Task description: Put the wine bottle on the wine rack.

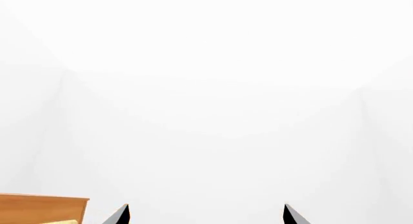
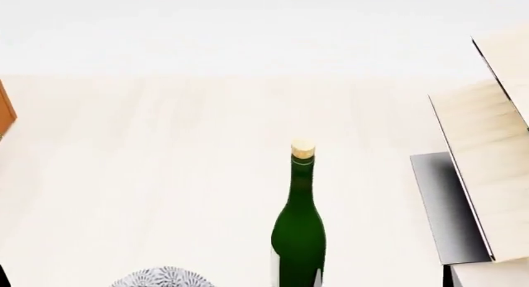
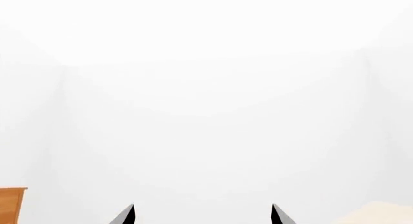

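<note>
The wine bottle [image 2: 298, 231] stands upright on the pale wooden table in the head view, dark green with a tan cork [image 2: 303, 149], near the front middle. The wine rack [image 2: 487, 150] rises at the right edge, two slanted light-wood boards over a grey metal base [image 2: 446, 206]. Dark gripper fingertips show at the bottom edge of the head view. My left gripper [image 1: 206, 214] is open, its two dark fingertips wide apart with nothing between them. My right gripper [image 3: 202, 214] is open too, likewise facing white wall. Neither wrist view shows the bottle.
An orange-brown cabinet [image 2: 5, 113] sits at the table's left edge, seen also as the cabinet [image 1: 42, 208] and the cabinet [image 3: 11, 204]. A round patterned grey object [image 2: 163, 278] lies at the front left. A pale wood corner [image 3: 377, 213] shows in the right wrist view.
</note>
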Controlling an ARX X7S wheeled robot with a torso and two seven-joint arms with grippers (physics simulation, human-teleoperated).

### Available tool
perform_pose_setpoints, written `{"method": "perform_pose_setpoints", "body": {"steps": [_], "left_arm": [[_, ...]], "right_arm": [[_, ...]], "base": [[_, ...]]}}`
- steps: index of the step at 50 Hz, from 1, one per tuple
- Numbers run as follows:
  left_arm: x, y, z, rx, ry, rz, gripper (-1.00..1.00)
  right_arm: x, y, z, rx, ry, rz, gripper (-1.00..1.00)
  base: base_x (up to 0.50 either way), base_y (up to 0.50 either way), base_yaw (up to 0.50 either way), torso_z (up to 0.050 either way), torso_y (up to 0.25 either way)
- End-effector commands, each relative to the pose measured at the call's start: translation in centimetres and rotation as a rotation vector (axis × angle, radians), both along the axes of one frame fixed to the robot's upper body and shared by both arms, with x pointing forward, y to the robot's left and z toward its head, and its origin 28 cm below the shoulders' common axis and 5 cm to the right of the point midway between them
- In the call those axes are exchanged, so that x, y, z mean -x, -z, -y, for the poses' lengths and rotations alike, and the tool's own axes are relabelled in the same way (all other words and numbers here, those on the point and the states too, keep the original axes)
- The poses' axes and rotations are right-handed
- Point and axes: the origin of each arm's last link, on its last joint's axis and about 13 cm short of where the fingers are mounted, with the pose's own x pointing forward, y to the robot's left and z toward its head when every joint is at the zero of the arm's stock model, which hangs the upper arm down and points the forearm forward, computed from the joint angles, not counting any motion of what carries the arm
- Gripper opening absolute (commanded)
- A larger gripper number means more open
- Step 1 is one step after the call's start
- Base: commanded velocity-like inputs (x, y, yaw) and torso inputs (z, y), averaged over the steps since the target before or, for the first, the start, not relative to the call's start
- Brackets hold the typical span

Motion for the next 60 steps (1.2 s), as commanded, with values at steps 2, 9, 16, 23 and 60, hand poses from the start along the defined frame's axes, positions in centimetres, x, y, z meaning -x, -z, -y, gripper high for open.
{"method": "perform_pose_setpoints", "body": {"steps": [2,9,16,23,60], "left_arm": [[-0.01,0.06,0.02,0.0,0.002,-0.001,1.0],[-0.02,0.09,0.07,-0.002,0.003,-0.001,1.0],[-0.01,0.11,0.09,-0.002,0.004,-0.003,1.0],[0.01,0.1,0.14,-0.005,0.005,-0.002,1.0],[-0.01,0.15,0.19,-0.004,0.007,-0.004,1.0]], "right_arm": [[0.04,0.08,-0.07,0.003,-0.005,-0.003,1.0],[0.05,0.15,-0.09,0.005,-0.007,-0.003,1.0],[0.01,0.24,-0.12,0.008,-0.007,-0.005,1.0],[-0.05,0.24,-0.06,0.01,-0.007,-0.008,1.0],[-0.37,0.65,-0.18,0.023,-0.008,-0.021,1.0]], "base": [[0.0,-0.27,0.0,0.0,0.0],[0.0,-0.27,0.0,0.0,0.0],[0.0,-0.27,0.0,0.0,0.0],[0.0,-0.26,0.0,0.0,0.0],[0.0,-0.24,0.0,0.0,0.0]]}}
